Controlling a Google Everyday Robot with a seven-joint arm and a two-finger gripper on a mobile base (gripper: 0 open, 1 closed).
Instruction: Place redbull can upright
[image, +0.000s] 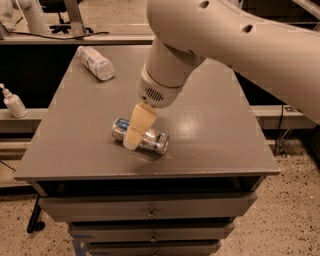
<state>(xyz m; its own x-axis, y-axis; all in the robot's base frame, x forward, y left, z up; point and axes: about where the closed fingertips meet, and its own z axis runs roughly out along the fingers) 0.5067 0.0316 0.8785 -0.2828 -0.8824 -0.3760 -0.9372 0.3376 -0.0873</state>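
Note:
The redbull can (156, 141), slim, silver with blue patches, lies on its side near the front middle of the grey table (215, 125). Its long axis runs left to right, slightly tilted. My gripper (133, 139) hangs from the big white arm (210, 45) and reaches down right over the can's middle. Its cream tip crosses in front of the can and hides that part. Both ends of the can show on either side of the tip.
A clear plastic bottle (96, 62) with a white-blue label lies at the table's back left corner. A white pump bottle (13, 102) stands on a low shelf to the left. Drawers (150, 212) sit under the tabletop. The arm covers the table's back middle.

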